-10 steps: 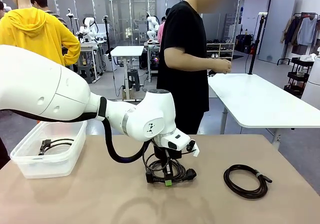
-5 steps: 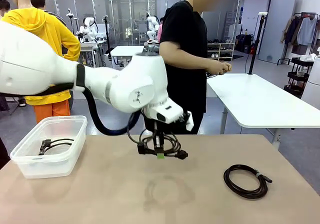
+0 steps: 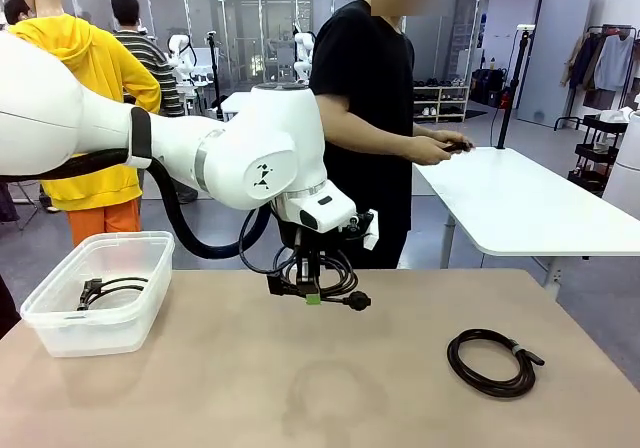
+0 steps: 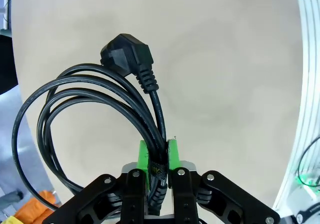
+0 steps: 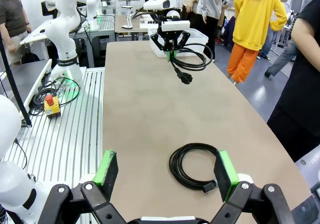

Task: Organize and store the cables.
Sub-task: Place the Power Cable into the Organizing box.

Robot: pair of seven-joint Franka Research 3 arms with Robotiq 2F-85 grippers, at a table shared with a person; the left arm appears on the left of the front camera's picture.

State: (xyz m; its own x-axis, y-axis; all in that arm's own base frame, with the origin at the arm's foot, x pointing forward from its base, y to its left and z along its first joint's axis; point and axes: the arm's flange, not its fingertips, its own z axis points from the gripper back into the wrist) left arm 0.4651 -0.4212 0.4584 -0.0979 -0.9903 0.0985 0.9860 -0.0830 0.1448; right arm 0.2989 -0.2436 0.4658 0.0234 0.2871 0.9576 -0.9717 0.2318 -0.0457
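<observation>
Left gripper [image 3: 313,296] clamped on cable coil [image 3: 337,280], aloft. Carry over bin [image 3: 92,334] rim, mind dangling plug [image 3: 358,301], release low. Right gripper [image 5: 166,168] wide, empty.

Black cables [image 3: 490,390], tan table [image 3: 200,398], translucent white bin [image 3: 60,333], white arm [image 3: 260,158].

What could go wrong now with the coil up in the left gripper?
1. The left gripper pinches the coil at one spot; its loose loops could slip free and unwind.
2. The plug hangs lowest and might snag the bin's rim.
3. It may tangle with the cable already in the bin.
</observation>
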